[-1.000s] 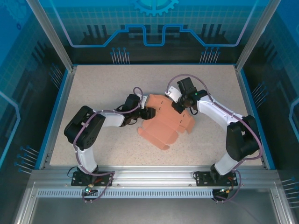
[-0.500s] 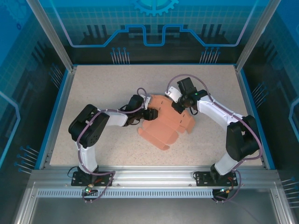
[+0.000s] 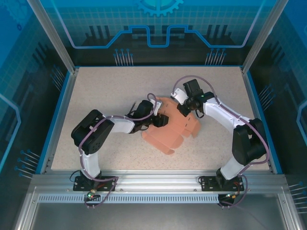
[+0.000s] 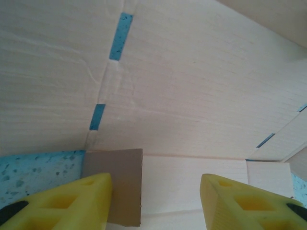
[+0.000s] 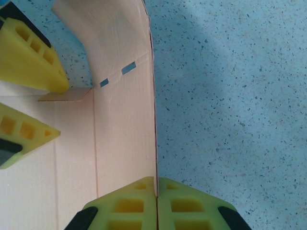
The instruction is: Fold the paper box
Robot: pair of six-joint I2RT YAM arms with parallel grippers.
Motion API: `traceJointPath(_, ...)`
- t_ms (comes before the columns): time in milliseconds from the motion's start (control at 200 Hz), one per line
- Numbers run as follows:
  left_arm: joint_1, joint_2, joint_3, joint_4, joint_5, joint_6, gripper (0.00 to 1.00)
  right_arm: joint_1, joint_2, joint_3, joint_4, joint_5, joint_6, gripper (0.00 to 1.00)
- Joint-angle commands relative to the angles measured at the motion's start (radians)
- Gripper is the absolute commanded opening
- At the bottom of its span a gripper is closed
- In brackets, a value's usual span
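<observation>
The paper box (image 3: 168,137) is a salmon-pink flat cut-out lying mid-table, with its far side lifted. My right gripper (image 3: 183,109) is at that far edge; in the right wrist view its tips (image 5: 156,191) are shut on the thin upright edge of the card wall (image 5: 124,120). My left gripper (image 3: 162,120) reaches in over the card from the left. In the left wrist view it is open (image 4: 156,191), the pale card (image 4: 192,96) spreads ahead, and a small brown flap (image 4: 117,184) stands beside its left finger. The left gripper's yellow fingers (image 5: 29,57) show beside the raised wall.
The speckled table (image 3: 105,91) has open room to the left, right and front of the card. A blue raised border (image 3: 56,120) and metal frame posts (image 3: 53,36) ring the work area. Both arm bases stand at the near edge.
My left gripper has moved right, from the card's left edge to over its middle. The right gripper has stayed shut on the far edge.
</observation>
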Motion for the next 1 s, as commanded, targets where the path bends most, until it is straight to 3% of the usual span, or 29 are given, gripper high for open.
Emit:
traceJointPath(0,-0.019,0.023,-0.006,0.037,0.040,0.017,0.53,-0.014,-0.002,0.026,-0.003,-0.030,0.028,0.06)
traceJointPath(270,-0.028,0.062,-0.011,0.054,0.042,0.018,0.53,-0.015,0.003,0.019,0.003,-0.032,0.035,0.06)
traceJointPath(520,-0.013,-0.045,-0.025,0.032,0.034,0.052,0.55,-0.016,-0.021,0.016,0.005,-0.022,0.024,0.06)
traceJointPath(755,0.072,-0.183,-0.065,0.048,0.072,0.041,0.58,-0.016,-0.046,0.019,-0.005,-0.030,0.020,0.06)
traceJointPath(996,0.185,-0.229,-0.036,0.045,0.195,0.018,0.62,-0.016,-0.054,0.057,-0.048,-0.053,0.019,0.06)
